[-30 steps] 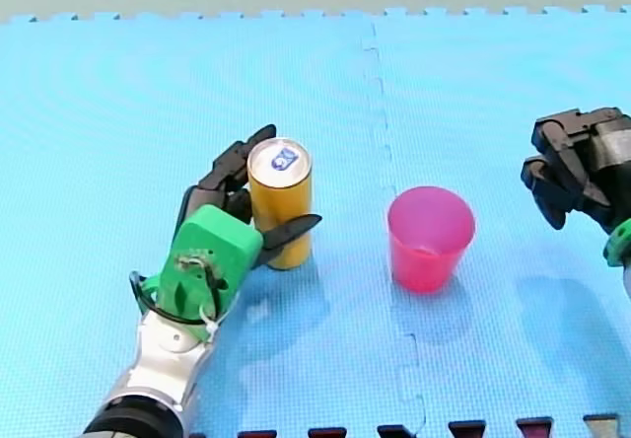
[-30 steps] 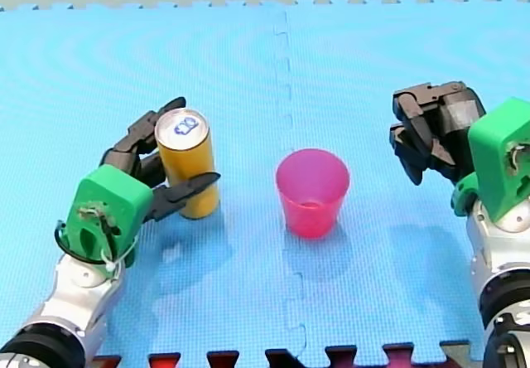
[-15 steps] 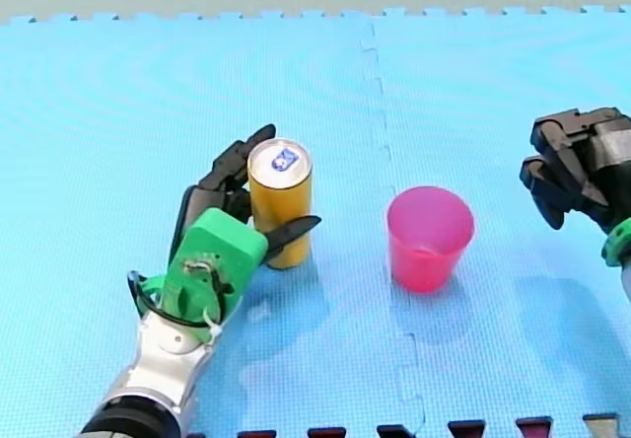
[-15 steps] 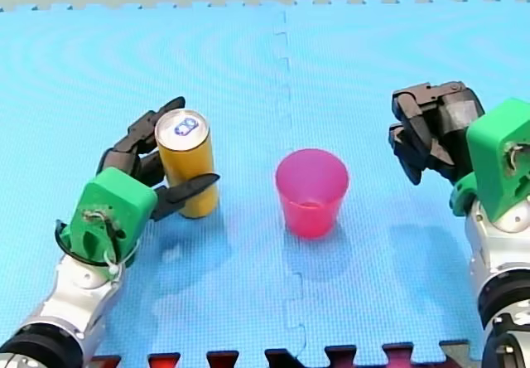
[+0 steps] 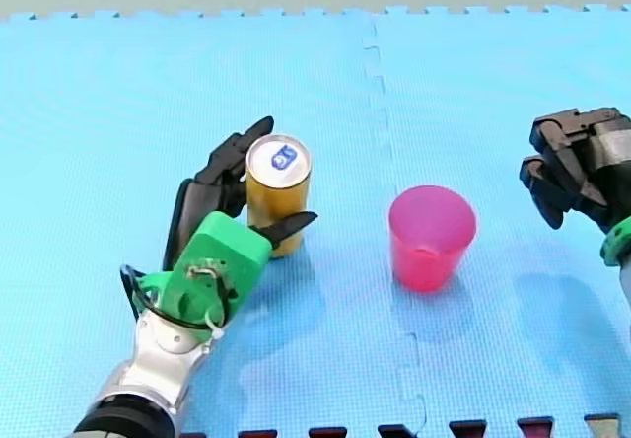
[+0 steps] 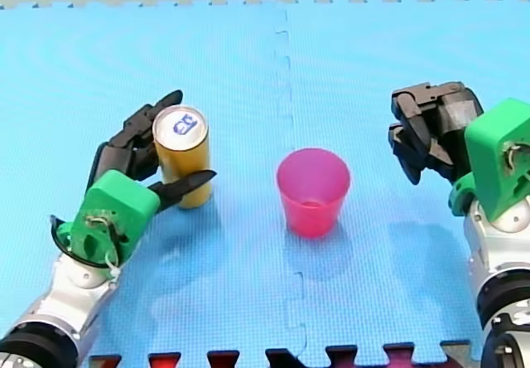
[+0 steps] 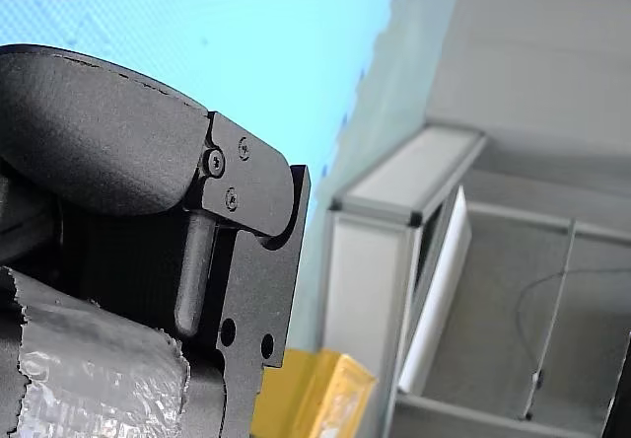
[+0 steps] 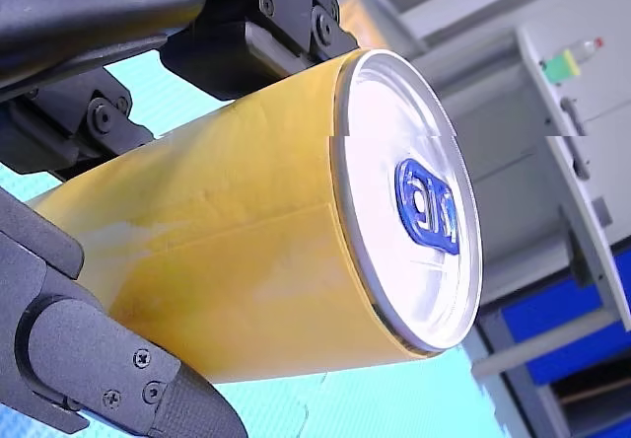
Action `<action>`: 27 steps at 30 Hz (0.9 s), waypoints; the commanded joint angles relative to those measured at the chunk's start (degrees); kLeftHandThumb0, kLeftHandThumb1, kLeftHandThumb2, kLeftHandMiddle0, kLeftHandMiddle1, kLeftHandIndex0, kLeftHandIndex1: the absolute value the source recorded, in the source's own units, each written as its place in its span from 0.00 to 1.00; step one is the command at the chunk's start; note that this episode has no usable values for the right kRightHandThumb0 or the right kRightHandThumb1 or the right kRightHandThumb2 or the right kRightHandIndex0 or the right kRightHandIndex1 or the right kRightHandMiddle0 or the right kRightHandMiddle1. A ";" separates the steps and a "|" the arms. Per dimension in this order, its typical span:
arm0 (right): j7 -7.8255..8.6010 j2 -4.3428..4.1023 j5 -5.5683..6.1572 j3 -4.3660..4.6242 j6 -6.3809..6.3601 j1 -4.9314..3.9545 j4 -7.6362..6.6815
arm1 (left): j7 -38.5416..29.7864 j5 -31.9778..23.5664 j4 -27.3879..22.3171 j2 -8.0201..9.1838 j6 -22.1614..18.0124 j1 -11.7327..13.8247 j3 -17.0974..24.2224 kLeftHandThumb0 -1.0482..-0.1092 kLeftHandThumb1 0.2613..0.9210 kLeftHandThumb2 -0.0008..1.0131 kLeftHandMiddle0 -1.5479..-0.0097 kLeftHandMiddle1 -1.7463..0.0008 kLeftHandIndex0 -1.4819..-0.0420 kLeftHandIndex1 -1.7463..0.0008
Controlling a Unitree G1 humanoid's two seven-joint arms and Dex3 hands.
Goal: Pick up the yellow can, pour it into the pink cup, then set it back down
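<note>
Where left hand grips, yellow can, silver lid

Mat: blue foam tiles, textured, interlocked.
Seam: toothed join running from the far edge to the near edge, mid-mat.
Near border: dark and red tabs.
Background: grey metal-framed cabinet.

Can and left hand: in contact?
Touching. Second wrist view shows fingers pressed on the can from opposite sides, no gap; head views show the left hand wrapped round it. The right hand, open, is right of the cup.
</note>
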 commanded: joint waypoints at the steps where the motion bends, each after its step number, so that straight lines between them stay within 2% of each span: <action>1: -0.13 -0.13 0.05 -0.05 0.23 0.00 -0.02 | 1.54 0.92 -0.38 0.77 -0.92 0.06 -0.65 0.76 0.81 0.01 0.35 0.98 0.42 0.98; 6: -0.11 -0.19 0.05 -0.03 0.43 -0.11 0.06 | 4.87 2.91 -0.01 1.33 -1.56 0.09 -1.76 0.71 0.85 0.01 0.34 0.99 0.41 0.99; 13: -0.59 -0.25 -0.27 0.17 0.66 -0.17 0.14 | 6.18 2.85 0.28 1.64 -2.02 -0.83 -1.84 0.68 0.88 0.01 0.33 0.99 0.38 0.99; 22: -0.99 -0.17 -0.54 0.26 1.41 -0.43 0.41 | 5.00 -0.26 -1.26 0.70 -2.36 -4.16 0.00 0.67 0.90 0.01 0.25 0.97 0.30 0.98; 27: -0.57 -0.07 -0.22 0.06 1.74 -0.52 0.41 | 4.97 -0.89 -1.07 0.45 -2.61 -6.01 0.57 0.70 0.90 0.00 0.23 0.97 0.27 0.98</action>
